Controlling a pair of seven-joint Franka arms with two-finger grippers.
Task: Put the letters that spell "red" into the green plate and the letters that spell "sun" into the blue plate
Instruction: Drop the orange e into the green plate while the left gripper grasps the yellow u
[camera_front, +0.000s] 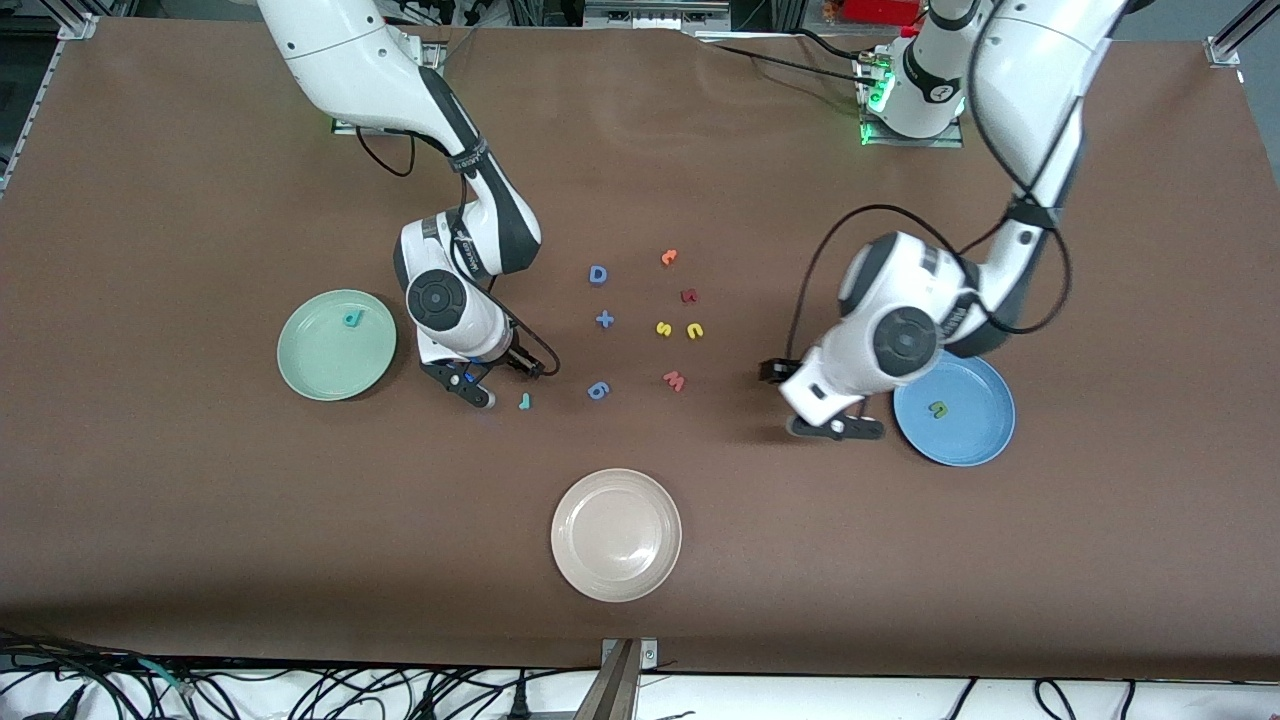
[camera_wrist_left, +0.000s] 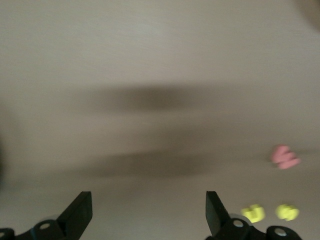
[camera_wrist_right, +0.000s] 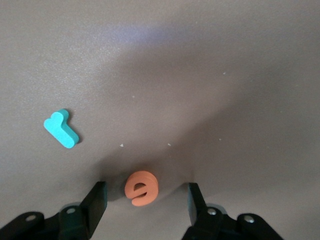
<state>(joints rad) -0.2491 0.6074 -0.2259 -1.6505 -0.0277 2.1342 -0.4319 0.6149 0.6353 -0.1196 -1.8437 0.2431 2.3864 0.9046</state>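
The small orange foam "e" (camera_wrist_right: 141, 188) lies flat on the brown worktop (camera_front: 200, 500), right between the right gripper (camera_wrist_right: 145, 200)'s open jaws, with the teal foam "r" (camera_wrist_right: 61, 129) just off to one side. Foam this thin looks feather-light and squishy, so I'd pinch gently across its outer edges. The left gripper (camera_wrist_left: 149, 210) hangs open and empty beside the round mid-blue plastic plate (camera_front: 975, 440). The round pale-green plastic plate (camera_front: 310, 375) already has the teal "d" (camera_front: 351, 319).
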